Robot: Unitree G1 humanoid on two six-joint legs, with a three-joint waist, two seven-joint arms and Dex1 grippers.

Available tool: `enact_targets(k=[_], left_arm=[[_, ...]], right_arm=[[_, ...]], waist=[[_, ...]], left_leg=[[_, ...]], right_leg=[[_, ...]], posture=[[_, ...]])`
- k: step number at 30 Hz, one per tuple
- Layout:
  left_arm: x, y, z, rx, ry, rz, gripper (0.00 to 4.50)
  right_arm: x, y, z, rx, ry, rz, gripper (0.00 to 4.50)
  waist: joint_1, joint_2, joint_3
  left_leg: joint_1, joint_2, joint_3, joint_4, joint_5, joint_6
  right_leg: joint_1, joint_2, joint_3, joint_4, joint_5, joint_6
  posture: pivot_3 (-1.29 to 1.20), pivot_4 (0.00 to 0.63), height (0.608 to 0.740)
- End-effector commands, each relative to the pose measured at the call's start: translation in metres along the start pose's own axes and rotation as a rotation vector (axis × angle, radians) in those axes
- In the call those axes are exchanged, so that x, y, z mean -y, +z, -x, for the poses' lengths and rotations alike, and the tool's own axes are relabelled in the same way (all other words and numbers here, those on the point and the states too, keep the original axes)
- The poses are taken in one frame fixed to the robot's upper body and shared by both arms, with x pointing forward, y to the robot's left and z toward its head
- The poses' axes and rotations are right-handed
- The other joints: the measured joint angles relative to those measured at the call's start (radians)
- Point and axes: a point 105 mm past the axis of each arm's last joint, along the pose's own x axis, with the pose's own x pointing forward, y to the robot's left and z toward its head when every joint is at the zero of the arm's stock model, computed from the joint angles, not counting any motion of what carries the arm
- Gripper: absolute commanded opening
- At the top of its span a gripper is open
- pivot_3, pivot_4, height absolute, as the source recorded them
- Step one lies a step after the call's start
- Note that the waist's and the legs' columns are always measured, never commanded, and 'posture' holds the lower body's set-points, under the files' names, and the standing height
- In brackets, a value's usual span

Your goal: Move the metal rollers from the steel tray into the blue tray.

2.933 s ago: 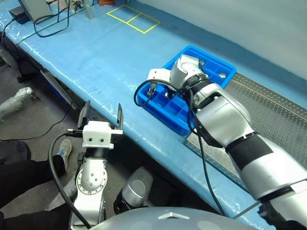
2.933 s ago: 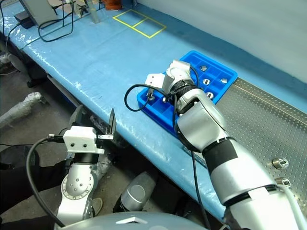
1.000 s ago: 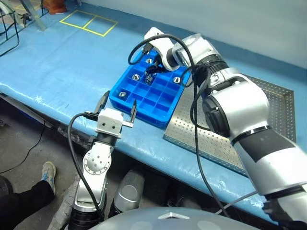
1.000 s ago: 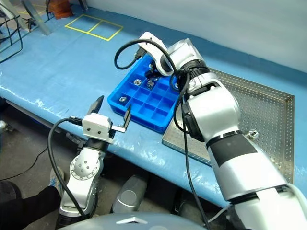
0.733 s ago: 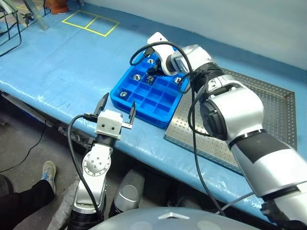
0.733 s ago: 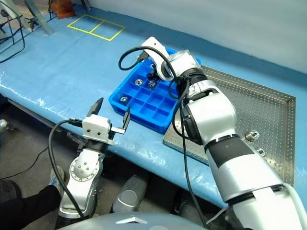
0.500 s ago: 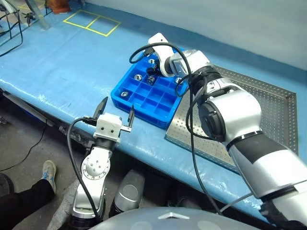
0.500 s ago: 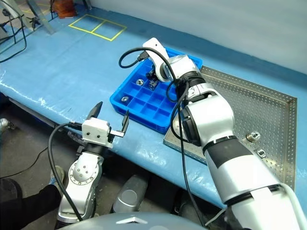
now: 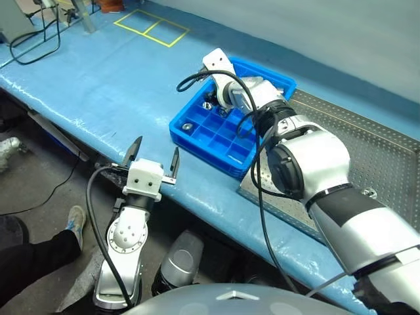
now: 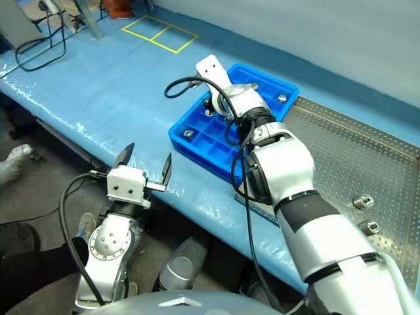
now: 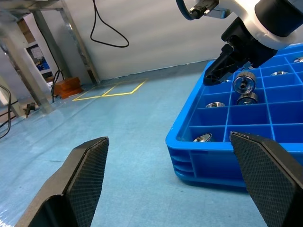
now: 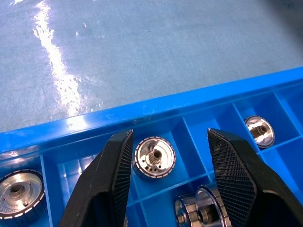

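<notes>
The metal rollers are split between the two trays: two of them (image 10: 361,201) are lying on the steel tray (image 10: 367,151) well off to my right, and several are already sitting in compartments of the blue tray (image 10: 197,152), which is resting on the blue-covered table (image 10: 111,79) against the steel tray's edge. My right gripper (image 12: 168,137) is hovering over a compartment by the blue tray's outer wall with its jaws parted on either side of one roller (image 12: 154,158). That roller is lying close to one finger with a clear gap to the other, so I am judging it released rather than grasped. My left gripper (image 9: 156,147) is hanging spread wide and empty off the table's near edge, facing the blue tray's front wall. The risk I am watching is in pulling the right gripper away. If I am rising at a slant, the finger (image 12: 116,179) nearest the roller could be dragging it up the divider or tipping it into the neighbouring cell, where another roller (image 12: 199,210) is already lying. A fingertip could also be hooking the tray's wall and shifting the whole tray. I can tell that the roller is lying flat, not leaning on the wall.
</notes>
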Motion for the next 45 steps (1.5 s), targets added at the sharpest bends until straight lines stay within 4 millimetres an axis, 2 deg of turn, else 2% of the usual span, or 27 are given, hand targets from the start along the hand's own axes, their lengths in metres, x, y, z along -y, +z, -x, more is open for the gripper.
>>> enact_targets(k=[1, 7, 30, 35, 45], left_arm=[[-0.004, 0.015, 0.002, 0.054, 0.024, -0.008, 4.50], [-0.005, 0.020, 0.001, 0.070, 0.033, 0.010, 4.50], [-0.002, 0.017, 0.004, 0.054, 0.014, 0.005, 4.50], [-0.003, 0.017, 0.005, 0.053, 0.016, 0.002, 4.50], [0.001, 0.017, 0.003, 0.052, -0.002, 0.006, 4.50]], right_arm=[[0.012, 0.017, 0.005, 0.057, -0.059, 0.029, 2.63], [0.028, 0.010, 0.007, 0.047, -0.131, 0.029, 2.63], [0.046, -0.032, 0.009, -0.078, -0.191, -0.019, 2.63], [0.044, -0.047, 0.007, -0.120, -0.179, -0.022, 1.42], [0.044, -0.040, 0.008, -0.097, -0.160, -0.022, 1.42]], waist=[[0.011, 0.000, 0.000], [0.034, 0.000, 0.000], [0.034, 0.000, 0.000], [0.035, 0.000, 0.000], [0.035, 0.000, 0.000]], left_leg=[[0.000, 0.000, 0.000, 0.000, 0.000, 0.000], [0.000, 0.000, 0.000, 0.000, 0.000, 0.000], [-0.002, 0.000, 0.000, -0.002, 0.000, 0.000], [-0.002, 0.000, 0.001, -0.002, 0.000, 0.000], [-0.001, 0.000, 0.001, -0.002, 0.000, 0.000]], right_leg=[[0.000, 0.000, 0.000, 0.000, 0.000, 0.000], [-0.001, 0.000, 0.000, 0.000, 0.000, 0.000], [-0.003, 0.000, 0.000, 0.000, 0.000, 0.000], [-0.003, 0.000, 0.000, 0.000, 0.000, 0.000], [-0.002, 0.000, 0.000, 0.000, 0.000, 0.000]], posture=[[0.66, 0.150, 0.740], [0.66, 0.150, 0.740], [0.66, 0.150, 0.740], [0.67, 0.150, 0.740], [0.64, 0.150, 0.740]])
